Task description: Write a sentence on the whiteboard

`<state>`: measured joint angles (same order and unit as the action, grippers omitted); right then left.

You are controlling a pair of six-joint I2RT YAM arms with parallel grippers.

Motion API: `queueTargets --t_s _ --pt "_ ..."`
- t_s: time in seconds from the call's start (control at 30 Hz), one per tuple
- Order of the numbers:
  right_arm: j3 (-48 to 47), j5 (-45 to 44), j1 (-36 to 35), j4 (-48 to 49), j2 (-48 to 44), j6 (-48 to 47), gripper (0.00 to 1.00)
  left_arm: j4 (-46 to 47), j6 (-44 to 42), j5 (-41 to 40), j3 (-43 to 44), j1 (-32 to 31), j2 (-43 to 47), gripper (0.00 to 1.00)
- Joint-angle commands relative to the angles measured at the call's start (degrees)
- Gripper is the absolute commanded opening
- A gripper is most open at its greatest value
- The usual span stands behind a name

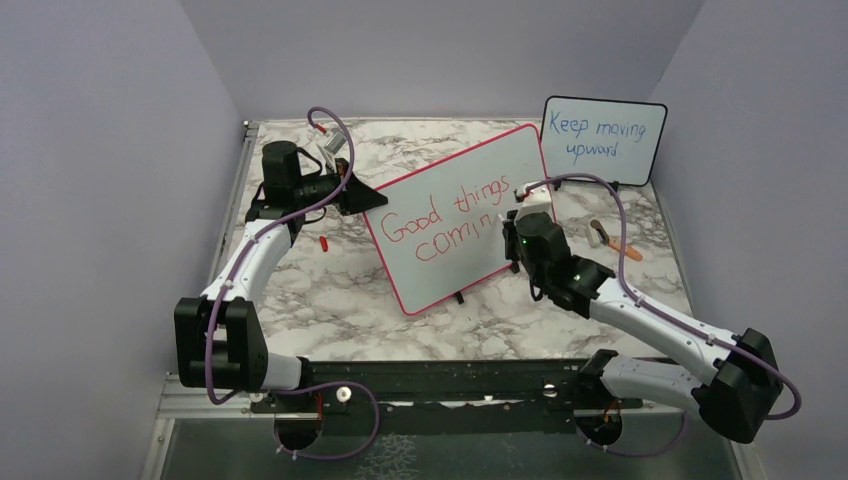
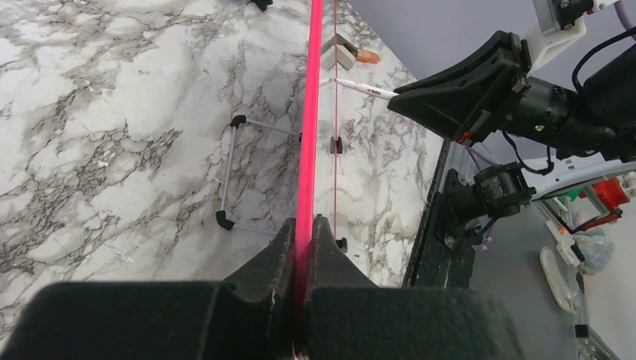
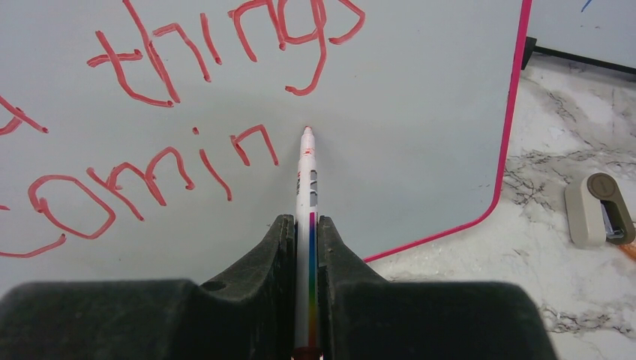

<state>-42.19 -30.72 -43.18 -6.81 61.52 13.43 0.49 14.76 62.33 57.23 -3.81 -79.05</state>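
Observation:
The whiteboard (image 1: 455,215), white with a red-pink frame, stands tilted in the middle of the marble table. Red writing on it, the sentence (image 1: 440,220), reads "Good things" above "comin" (image 3: 150,176). My left gripper (image 1: 372,197) is shut on the board's left edge; in the left wrist view the pink frame (image 2: 308,120) runs straight out from between the closed fingers (image 2: 304,229). My right gripper (image 3: 305,225) is shut on a white marker (image 3: 307,180) with a rainbow stripe. Its red tip rests at the board just right of the "n".
A smaller black-framed board (image 1: 603,140) with blue "Keep moving upward" leans at the back right. A beige eraser (image 3: 598,210) lies right of the whiteboard, with an orange object (image 1: 628,250) beside it. A small red cap (image 1: 323,242) lies left of the board. The board's wire stand (image 2: 229,172) rests on the marble.

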Motion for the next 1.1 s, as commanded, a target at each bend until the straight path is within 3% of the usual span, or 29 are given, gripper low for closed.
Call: queueTargets --t_s 0.0,0.47,1.07 --pt "-1.48 -0.19 0.76 3.39 0.9 -0.6 0.01 -5.17 -5.1 -6.34 -1.4 -0.93 -3.13 0.0" --pt "-2.93 4.31 0.9 4.25 1.53 -1.63 0.01 -5.16 -5.1 -6.34 -1.35 -0.93 -3.06 0.0" --pt "-1.39 8.96 0.9 -1.36 1.21 0.27 0.01 -5.38 -5.18 -6.6 -1.34 -0.93 -3.04 0.0"
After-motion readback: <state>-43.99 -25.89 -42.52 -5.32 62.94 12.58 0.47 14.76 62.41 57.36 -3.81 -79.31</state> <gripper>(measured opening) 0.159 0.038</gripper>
